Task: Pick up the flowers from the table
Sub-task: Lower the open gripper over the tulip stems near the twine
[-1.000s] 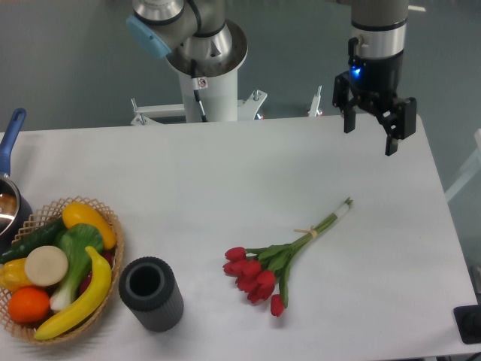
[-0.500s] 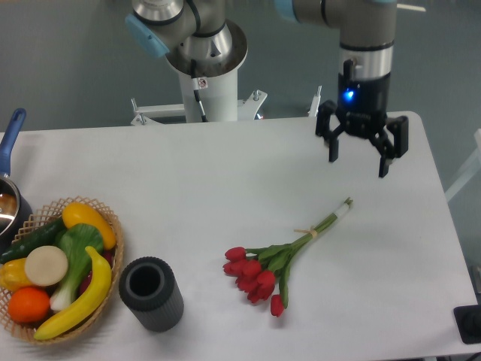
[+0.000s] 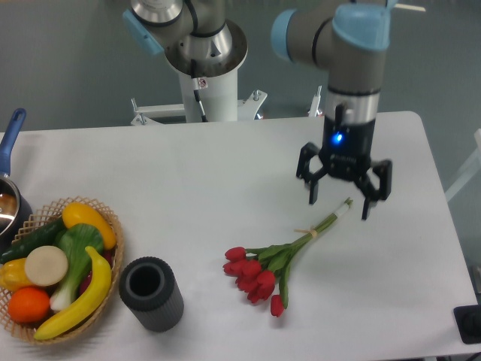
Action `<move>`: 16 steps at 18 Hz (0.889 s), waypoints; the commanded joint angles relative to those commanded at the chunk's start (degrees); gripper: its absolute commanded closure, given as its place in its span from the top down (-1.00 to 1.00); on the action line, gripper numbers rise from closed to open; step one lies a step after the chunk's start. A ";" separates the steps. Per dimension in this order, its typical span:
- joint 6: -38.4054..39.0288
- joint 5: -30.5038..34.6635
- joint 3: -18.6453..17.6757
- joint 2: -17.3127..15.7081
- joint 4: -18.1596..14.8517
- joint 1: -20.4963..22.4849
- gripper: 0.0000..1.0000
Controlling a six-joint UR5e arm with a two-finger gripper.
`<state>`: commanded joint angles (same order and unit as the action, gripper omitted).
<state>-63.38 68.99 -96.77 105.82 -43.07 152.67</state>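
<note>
The flowers, a small bunch of red tulips with green leaves, lie flat on the white table. Their blooms point toward the front and their banded stems run up to the right. My gripper hangs open high above the stem tips, one finger on the left and the other on the right. Nothing is between the fingers, and they do not touch the table.
A wicker basket of fruit and vegetables sits at the front left. A dark grey cylinder cup stands beside it. A pot with a blue handle is at the left edge. The robot base stands behind the table.
The gripper has come down and toward the front left, from above the table's back right corner to high above the stem ends. The flowers have not moved.
</note>
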 joint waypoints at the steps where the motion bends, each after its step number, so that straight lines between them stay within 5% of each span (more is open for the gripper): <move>1: 0.36 0.09 0.00 0.26 0.00 0.00 1.00; 5: -0.69 0.00 0.09 2.19 -1.49 0.70 1.00; 12: -23.33 7.98 0.00 3.87 -16.06 1.40 1.00; 16: -26.09 8.52 0.09 4.74 -17.75 1.49 1.00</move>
<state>-89.47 77.52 -96.68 110.56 -60.82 154.16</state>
